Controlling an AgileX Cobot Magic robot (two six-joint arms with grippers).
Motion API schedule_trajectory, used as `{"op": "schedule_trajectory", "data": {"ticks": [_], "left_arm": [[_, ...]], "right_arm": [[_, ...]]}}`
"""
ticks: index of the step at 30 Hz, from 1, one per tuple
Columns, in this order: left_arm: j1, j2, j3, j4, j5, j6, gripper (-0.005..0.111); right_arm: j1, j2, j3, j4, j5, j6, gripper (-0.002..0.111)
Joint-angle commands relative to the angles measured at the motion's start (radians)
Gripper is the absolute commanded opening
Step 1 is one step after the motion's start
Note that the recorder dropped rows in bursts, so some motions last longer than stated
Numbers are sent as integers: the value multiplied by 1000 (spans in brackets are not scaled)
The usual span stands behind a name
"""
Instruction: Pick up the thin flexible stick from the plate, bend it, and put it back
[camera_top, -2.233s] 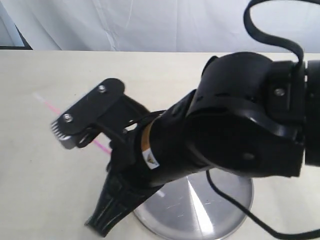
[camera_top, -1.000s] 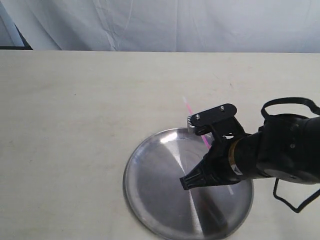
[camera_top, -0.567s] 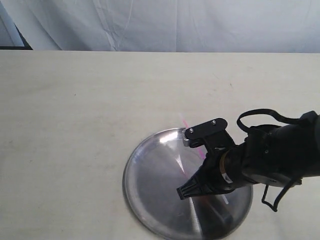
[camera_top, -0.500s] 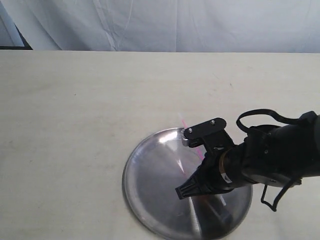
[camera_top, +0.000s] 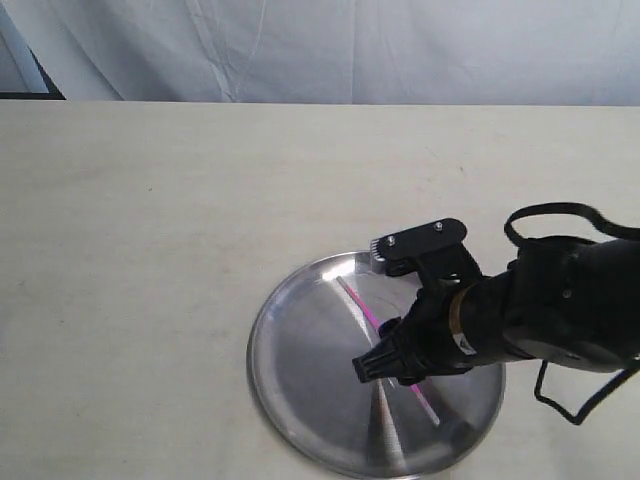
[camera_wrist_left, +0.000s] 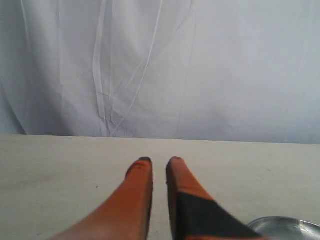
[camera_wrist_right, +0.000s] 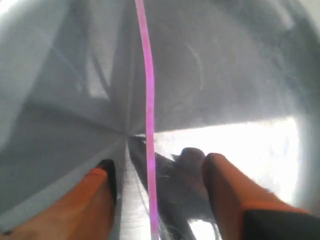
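Stick (camera_top: 358, 307) released onto the plate (camera_top: 300, 385) — right hand (camera_wrist_right: 157, 167) now wide.

R fingers (camera_wrist_right: 225, 192) opened, stick (camera_top: 360, 307) dropped onto plate (camera_top: 300, 385).

There are two grippers, the left gripper (camera_wrist_left: 159, 162) and the right gripper (camera_wrist_right: 159, 165), plus one silver plate (camera_top: 300, 400), one thin pink stick (camera_top: 358, 305), one pale table (camera_top: 150, 250) and one white curtain (camera_top: 300, 50) at the back.

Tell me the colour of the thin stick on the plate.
Pink. The stick shows best in the right wrist view, against the silver plate.
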Motion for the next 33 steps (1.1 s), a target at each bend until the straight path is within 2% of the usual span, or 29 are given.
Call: {"op": "schedule_trajectory", "data": {"ticks": [1,3,5,10,12,19,21,24,26,29,33], "left_arm": [[-2,2,4,6,2,0,13],[-2,2,4,6,2,0,13],[-2,2,4,6,2,0,13],[-2,2,4,6,2,0,13],[-2,2,4,6,2,0,13],[-2,2,4,6,2,0,13],[-2,2,4,6,2,0,13],[-2,2,4,6,2,0,13],[-2,2,4,6,2,0,13],[-2,2,4,6,2,0,13],[-2,2,4,6,2,0,13]], "right_arm": [[-3,-141,1,23,65,3,53],[-3,-216,1,25,99,3,53],[-3,-297,1,31,120,3,48],[-3,-483,1,92,145,3,10],[-3,-537,1,95,159,3,-1],[-3,-662,1,92,159,3,-1],[-3,-694,1,92,231,10,-1],[-11,-867,53,48,274,44,-1],[-87,-1013,160,48,201,55,-1],[-288,-1261,362,14,30,47,-1],[-487,-1591,551,-37,-25,37,-1]]}}
